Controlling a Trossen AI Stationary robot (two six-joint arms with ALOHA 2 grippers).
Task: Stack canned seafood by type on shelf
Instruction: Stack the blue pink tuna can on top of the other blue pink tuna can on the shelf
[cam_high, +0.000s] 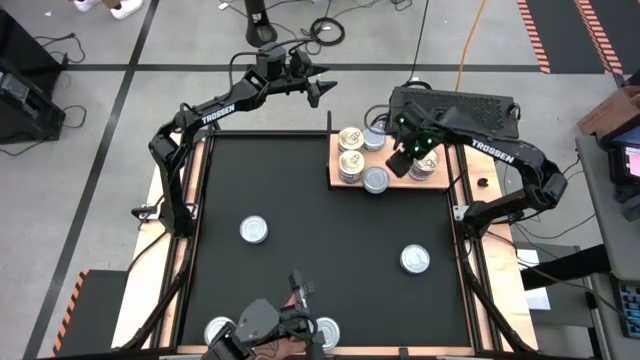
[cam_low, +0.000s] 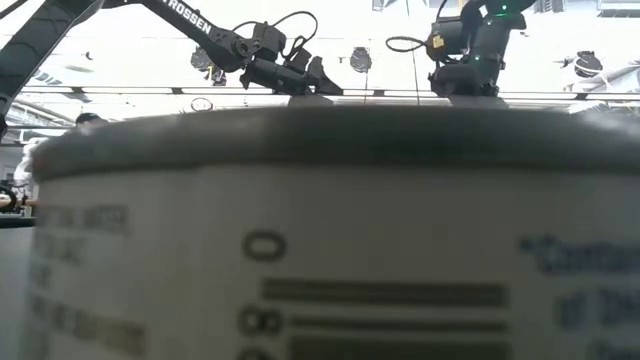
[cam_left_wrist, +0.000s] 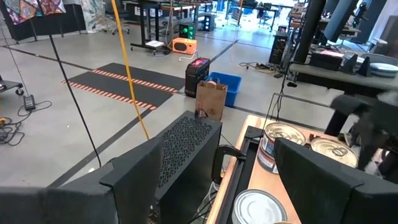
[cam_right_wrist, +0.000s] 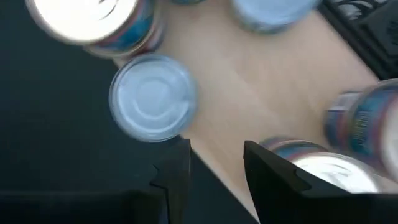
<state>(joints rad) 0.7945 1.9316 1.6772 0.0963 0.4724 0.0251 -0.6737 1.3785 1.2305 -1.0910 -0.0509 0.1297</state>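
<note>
Closest to the near table edge, two tins sit either side of some dark camera gear: one at the left (cam_high: 219, 329) and one just right of it (cam_high: 326, 329). One of the near tins stands so close to the table-level camera that its blurred label fills the lower part of that view. Farther in on the black mat (cam_high: 300, 200), a silver-topped tin (cam_high: 254, 230) lies left of centre and another (cam_high: 415, 259) sits toward the right, well apart from each other.

Beyond them, at the far right corner, is the shelf (cam_high: 337, 176), a pale wooden board. On it stand gold-patterned tins in a stack (cam_high: 351, 137) with another (cam_high: 350, 162) next to it, a pale-blue-topped tin (cam_high: 376, 180) at the board's near edge, and more tins under the right arm. The right gripper (cam_high: 401, 158) hovers over the board, its jaws a narrow way apart and holding nothing, with a tin (cam_right_wrist: 152, 97) showing beside them in the wrist view.

Farthest off, the left gripper (cam_high: 318, 88) hangs past the table's far edge over the floor, jaws spread wide and empty.

These tins look rigid, fairly heavy for their size, and smooth-walled, so they may slip. I would take one across the round side wall, fingers low and square, and set it flat, since a tilted rim could topple a stack.
</note>
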